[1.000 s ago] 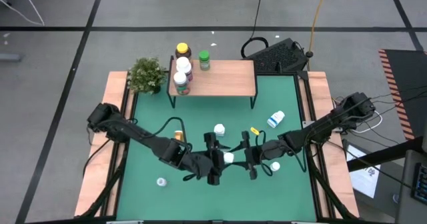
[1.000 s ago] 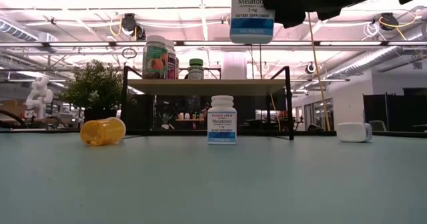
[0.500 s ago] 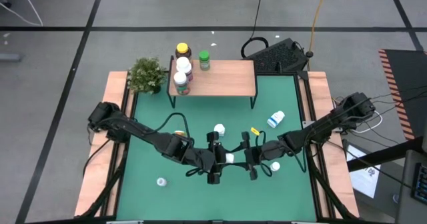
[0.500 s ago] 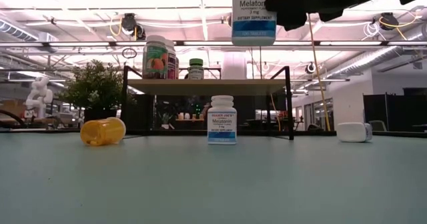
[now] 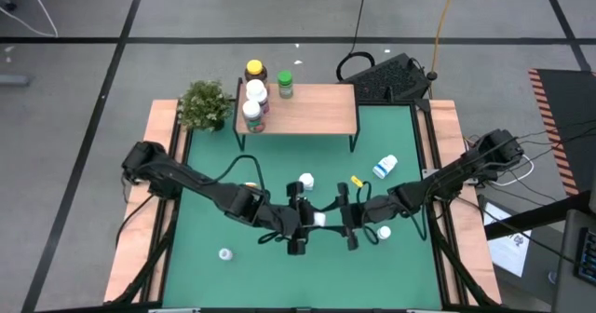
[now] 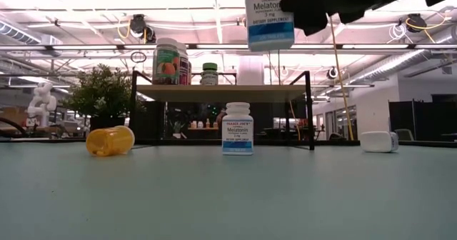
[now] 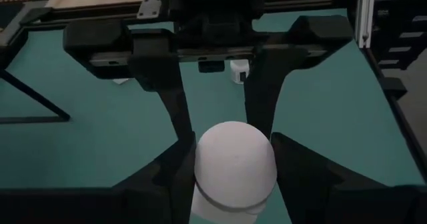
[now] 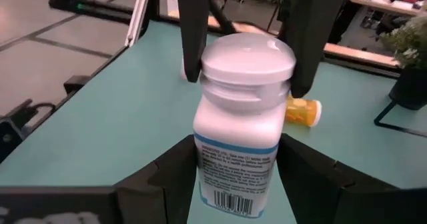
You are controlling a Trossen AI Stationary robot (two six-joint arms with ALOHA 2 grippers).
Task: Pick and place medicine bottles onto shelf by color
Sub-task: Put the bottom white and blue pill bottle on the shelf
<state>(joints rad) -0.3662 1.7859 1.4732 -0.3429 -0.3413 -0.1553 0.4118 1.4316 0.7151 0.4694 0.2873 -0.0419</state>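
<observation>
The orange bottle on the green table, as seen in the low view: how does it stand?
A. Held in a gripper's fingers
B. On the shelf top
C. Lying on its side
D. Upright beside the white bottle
C. The orange bottle lies on its side on the green table, to one side of the upright white bottle and in front of the shelf.

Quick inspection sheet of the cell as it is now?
Surface: green table, wood side strips.
Job's things: white bottle held in the air mid-table; several bottles grouped at one end of the shelf; amber bottle lying down; second white bottle upright.
Clutter: potted plant beside the shelf.
End effectors: right end effector grips the white bottle's body; left end effector at its cap.
Cables: yellow cable on the floor.
Surroundings: no people seen.
</observation>
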